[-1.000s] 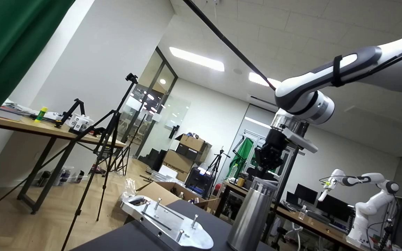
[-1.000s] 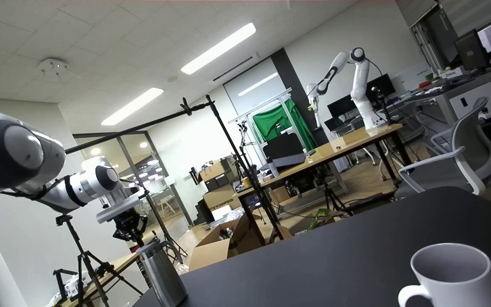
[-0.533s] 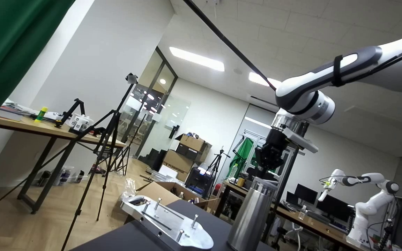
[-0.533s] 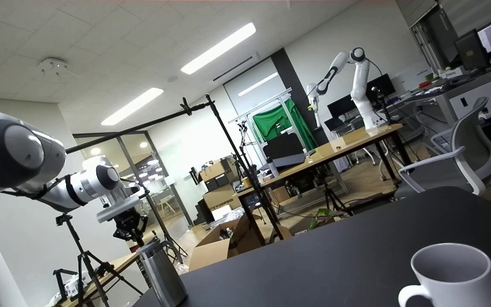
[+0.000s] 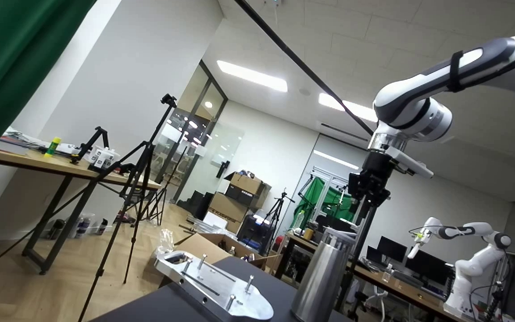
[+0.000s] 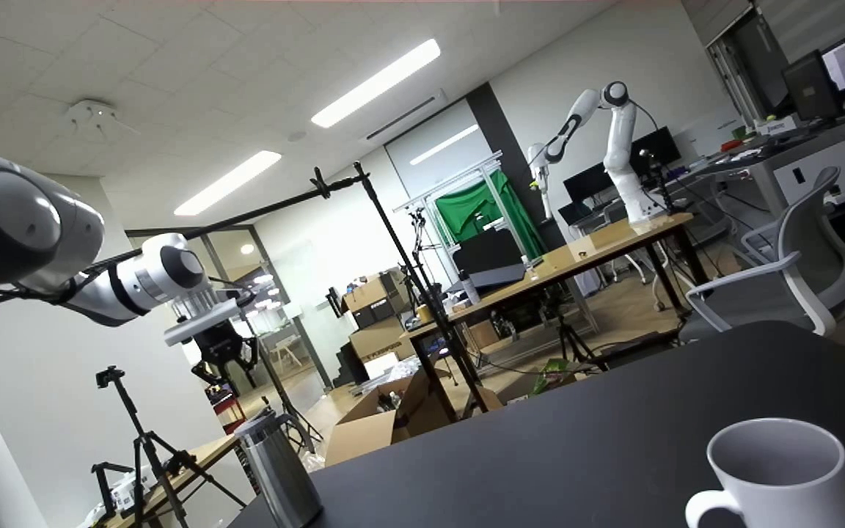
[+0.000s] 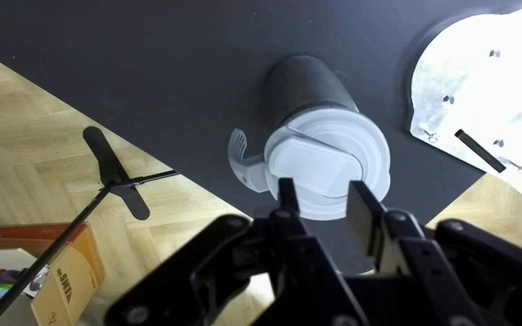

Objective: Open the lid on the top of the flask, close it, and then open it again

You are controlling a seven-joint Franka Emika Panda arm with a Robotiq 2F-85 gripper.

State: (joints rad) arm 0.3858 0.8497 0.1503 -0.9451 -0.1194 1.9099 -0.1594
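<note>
The tool (image 7: 322, 192) hangs empty, fingers partly spread, with the flask (image 5: 321, 284) and its lid (image 7: 317, 165) below it on the desk (image 6: 540, 469).

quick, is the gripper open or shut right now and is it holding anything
Gripper: open, holding nothing, above the lid and not touching it.

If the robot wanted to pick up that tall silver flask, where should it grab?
Probably by the handle, coming from above: it juts out near the top of the upright flask as a narrow hook with free space around it, and the open hand points down over the flask.
</note>
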